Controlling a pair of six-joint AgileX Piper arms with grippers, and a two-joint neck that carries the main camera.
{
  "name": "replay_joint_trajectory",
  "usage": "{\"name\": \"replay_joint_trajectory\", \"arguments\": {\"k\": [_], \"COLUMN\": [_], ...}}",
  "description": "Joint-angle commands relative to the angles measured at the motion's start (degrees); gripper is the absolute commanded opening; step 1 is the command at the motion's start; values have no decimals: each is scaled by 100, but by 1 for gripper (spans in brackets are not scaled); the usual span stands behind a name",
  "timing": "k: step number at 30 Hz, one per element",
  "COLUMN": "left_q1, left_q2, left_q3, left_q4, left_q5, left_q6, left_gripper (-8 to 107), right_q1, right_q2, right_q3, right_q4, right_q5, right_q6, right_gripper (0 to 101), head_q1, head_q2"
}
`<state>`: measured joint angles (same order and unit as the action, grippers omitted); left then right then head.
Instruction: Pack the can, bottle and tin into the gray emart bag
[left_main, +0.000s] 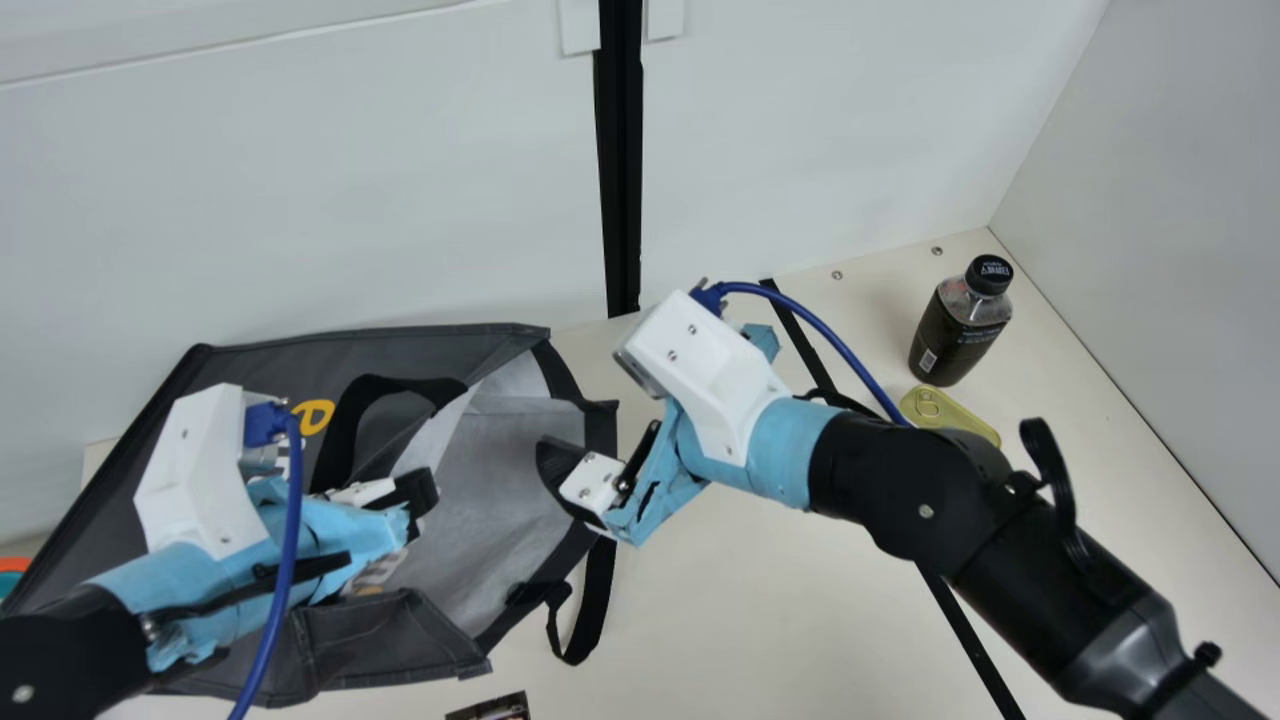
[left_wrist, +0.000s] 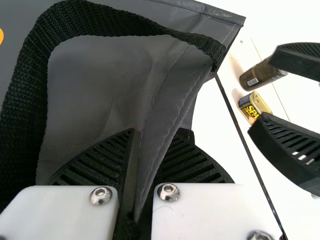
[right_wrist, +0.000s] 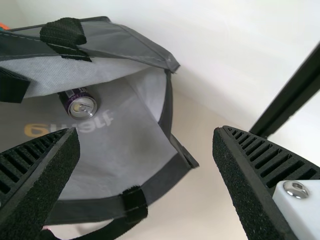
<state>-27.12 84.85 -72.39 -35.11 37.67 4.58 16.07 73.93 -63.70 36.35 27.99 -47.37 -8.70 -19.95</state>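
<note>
The gray bag (left_main: 520, 490) lies on its side with its mouth facing the right arm. My left gripper (left_main: 415, 497) is at its upper rim; in the left wrist view the gripper (left_wrist: 152, 142) is shut on a fold of bag fabric (left_wrist: 165, 107). My right gripper (left_main: 605, 450) stands open at the bag's mouth, and in the right wrist view nothing is between the fingers of the gripper (right_wrist: 146, 132). Inside the bag lies the can (right_wrist: 81, 104). The dark bottle (left_main: 958, 325) stands upright at the right, with the gold tin (left_main: 945, 412) beside its base.
Black straps (left_main: 590, 605) hang from the bag. A dark printed item (left_main: 492, 708) is at the near edge, and an orange and teal object (left_main: 14, 572) at far left. White walls stand behind and at right. The right forearm (left_main: 930, 490) extends over the table near the tin.
</note>
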Motion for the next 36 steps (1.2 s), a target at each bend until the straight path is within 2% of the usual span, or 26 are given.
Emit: {"name": "replay_joint_trajectory", "arguments": {"k": [1,19,28,36], "left_q1": [0,0,0,0], "left_q2": [0,0,0,0], "left_q3": [0,0,0,0], "left_q4": [0,0,0,0], "left_q5": [0,0,0,0], "left_q6": [0,0,0,0], "left_gripper": [10,10,10,10], "right_q1": [-20,-307,-436,-555], "right_q2": [-81,-885,-1217,-1498], "right_q3": [29,295,292,267], "right_q4": [-173,-1809,-2563,-2921], "right_q5": [-36,0,183,433], "right_q6": [166,1806,2528,2825], "right_gripper": [91,91,91,91], "head_q1": [-130,-130,-130,-130], "head_q2": [-5,-5,-5,-5]}}
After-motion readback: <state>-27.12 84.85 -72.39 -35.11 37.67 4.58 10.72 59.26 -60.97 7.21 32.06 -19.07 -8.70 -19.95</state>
